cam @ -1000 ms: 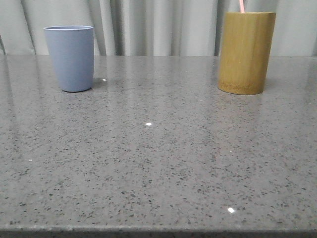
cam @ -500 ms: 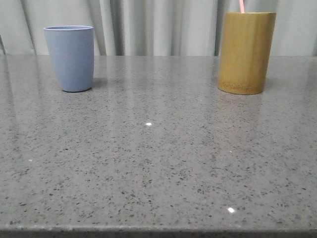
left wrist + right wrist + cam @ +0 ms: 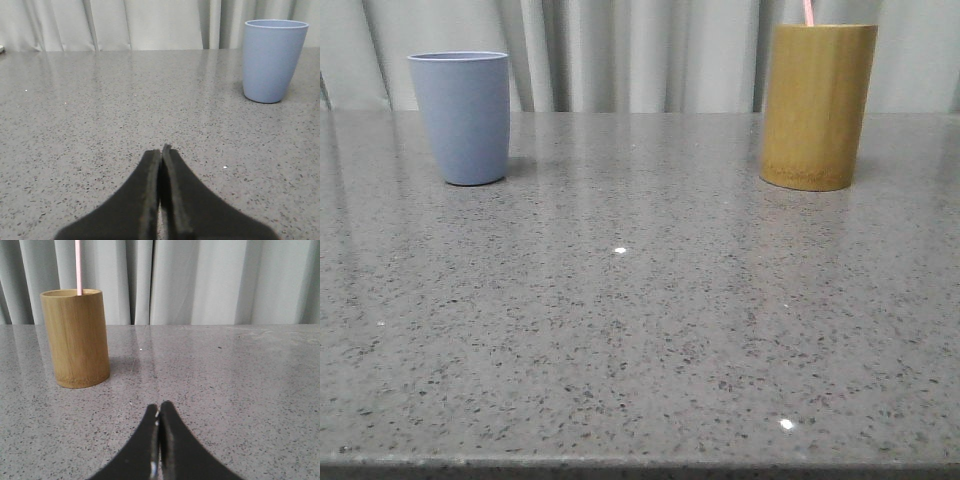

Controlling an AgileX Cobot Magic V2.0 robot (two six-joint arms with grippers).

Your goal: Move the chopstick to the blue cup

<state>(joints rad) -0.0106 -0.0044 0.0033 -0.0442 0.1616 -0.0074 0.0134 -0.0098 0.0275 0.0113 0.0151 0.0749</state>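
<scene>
Nothing is yet grasped: the blue cup (image 3: 460, 117) stands empty at left, the chopstick (image 3: 808, 12) upright in the bamboo holder (image 3: 817, 105) at right. Left gripper (image 3: 161, 150) and right gripper (image 3: 158, 412) are pressed closed on nothing. Opening the right gripper and reaching for the chopstick is judged next.

Blue cup (image 3: 460, 117) upright near the surface's (image 3: 640, 330) far left corner, bamboo holder (image 3: 817, 105) upright near the far right corner, pink chopstick (image 3: 808, 12) standing in the holder, grey curtain (image 3: 630, 55) behind

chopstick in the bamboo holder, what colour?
Pale pink. The chopstick shows best in the right wrist view, standing up out of the bamboo holder.
</scene>
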